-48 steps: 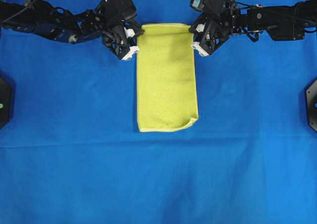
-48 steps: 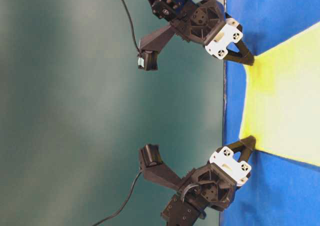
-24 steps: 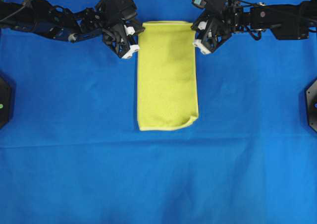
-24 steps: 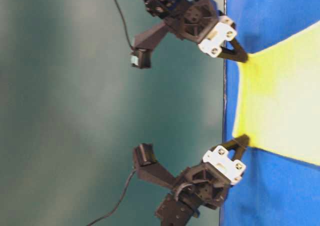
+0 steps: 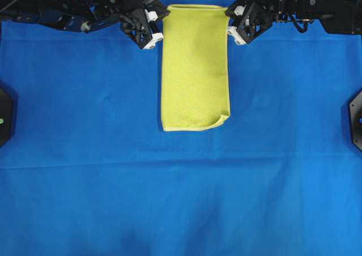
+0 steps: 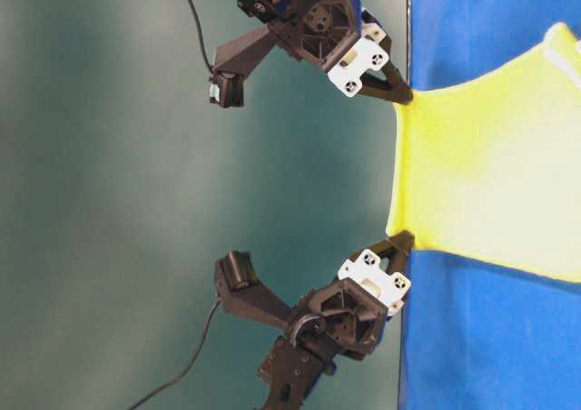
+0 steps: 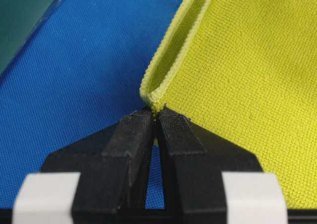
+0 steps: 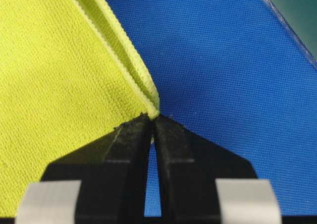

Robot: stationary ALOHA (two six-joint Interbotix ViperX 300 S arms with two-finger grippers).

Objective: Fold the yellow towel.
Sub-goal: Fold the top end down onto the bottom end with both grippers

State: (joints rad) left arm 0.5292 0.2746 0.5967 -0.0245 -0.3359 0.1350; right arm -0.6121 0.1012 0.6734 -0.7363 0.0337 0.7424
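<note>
The yellow towel (image 5: 195, 69) lies as a long folded strip on the blue cloth, with its near right corner (image 5: 222, 119) curled over. My left gripper (image 5: 164, 18) is shut on the towel's far left corner, and my right gripper (image 5: 228, 19) is shut on the far right corner. In the left wrist view the black fingertips (image 7: 157, 112) pinch the doubled hem of the towel (image 7: 233, 85). The right wrist view shows the same pinch (image 8: 151, 119) on the towel (image 8: 64, 75). From table level, the held end of the towel (image 6: 472, 174) hangs stretched between both grippers, raised off the table.
A blue cloth (image 5: 85, 165) covers the whole table. Black fixtures sit at its left edge (image 5: 3, 117) and right edge (image 5: 356, 120). Behind the far table edge is a teal backdrop (image 6: 136, 201).
Both grippers have moved toward the far edge of the table with the towel's corners still pinched. The far end has risen and the near end has slid away from the front.
</note>
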